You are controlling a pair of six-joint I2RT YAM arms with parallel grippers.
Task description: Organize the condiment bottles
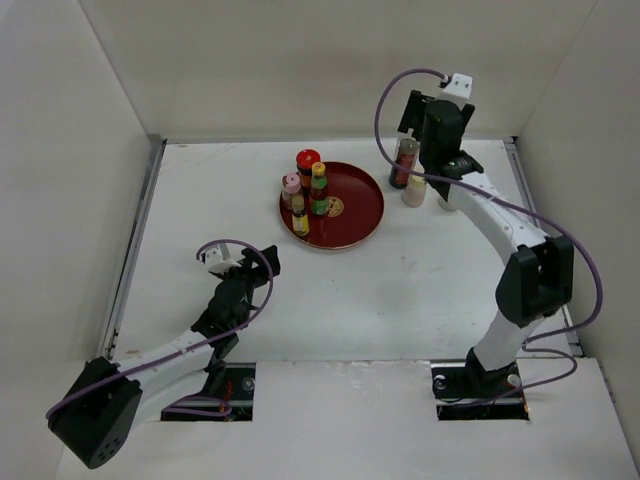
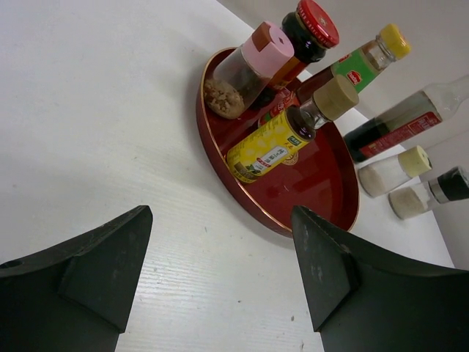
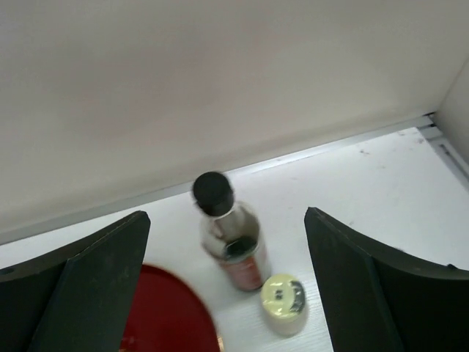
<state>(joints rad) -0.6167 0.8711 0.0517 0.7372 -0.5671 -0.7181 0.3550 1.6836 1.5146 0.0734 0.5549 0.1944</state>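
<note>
Nearest me the left claw (image 2: 220, 242) hangs parted and empty, well short of the red plate (image 1: 358, 215), while the right claw (image 3: 227, 216) gapes wide, gripping nothing, over the black-capped bottle (image 3: 233, 249), which stands upright on the surface (image 1: 400, 290), cap up, just right of the plate beside the cream-capped jar (image 3: 284, 297).

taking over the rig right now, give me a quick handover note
Left hand open, empty, short of the red plate.
Right hand open over the black-capped bottle, not gripping.
Done: red-capped, pink-capped, yellow-capped and yellow-labelled bottles stand on the plate.
Left, probably: black-capped bottle, cream-capped jar and grey-capped jar, standing on the table right of the plate.
</note>
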